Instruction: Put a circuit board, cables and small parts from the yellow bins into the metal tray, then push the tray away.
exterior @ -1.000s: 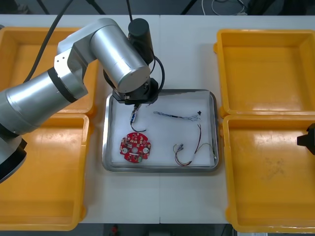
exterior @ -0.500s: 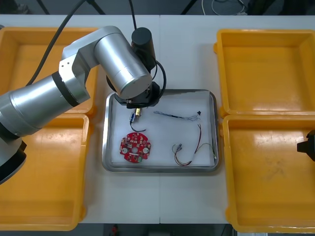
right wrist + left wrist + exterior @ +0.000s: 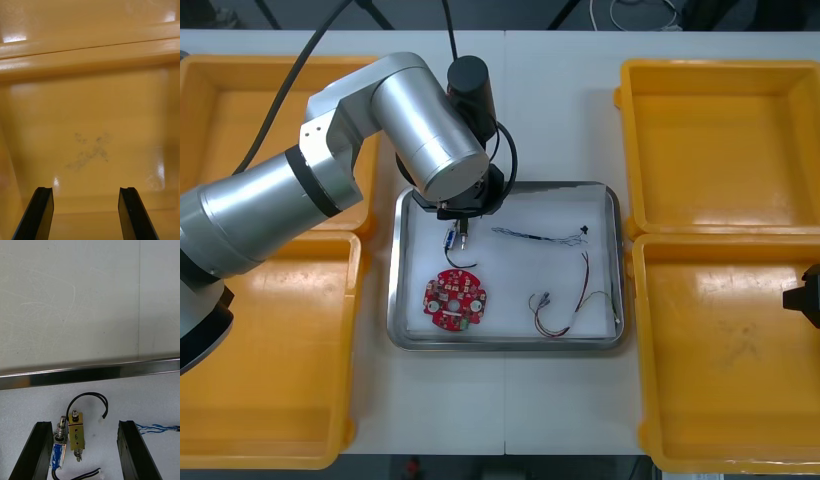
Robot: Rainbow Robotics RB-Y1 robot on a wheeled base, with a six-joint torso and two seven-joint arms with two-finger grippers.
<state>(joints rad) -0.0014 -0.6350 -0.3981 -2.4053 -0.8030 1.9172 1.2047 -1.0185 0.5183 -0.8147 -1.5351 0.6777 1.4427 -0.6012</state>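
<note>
Left wrist view: the left gripper (image 3: 84, 427) is hovering, fingers apart, over small metal parts (image 3: 76, 433) lying in the metal tray's (image 3: 90, 373) far-left corner. It should probably be rising straight up, sparing their black cables (image 3: 88, 395). The right gripper (image 3: 86, 195) is idling, fingers apart, over the near-right yellow bin (image 3: 725, 350).

The setting is a robotics laboratory workstation laid out for sorting electronic components. A plain light table (image 3: 560, 110) carries yellow bins (image 3: 720, 68), paired at each side, with a metal tray (image 3: 510, 345) between them. The tray holds a round red circuit board (image 3: 455, 298), thin cables (image 3: 565, 310) and small metal parts (image 3: 452, 240). A silver multi-joint robot arm (image 3: 330, 190) with external black cabling reaches over the table. Beyond the far edge, loose leads (image 3: 645, 12) lie on a dark floor.
</note>
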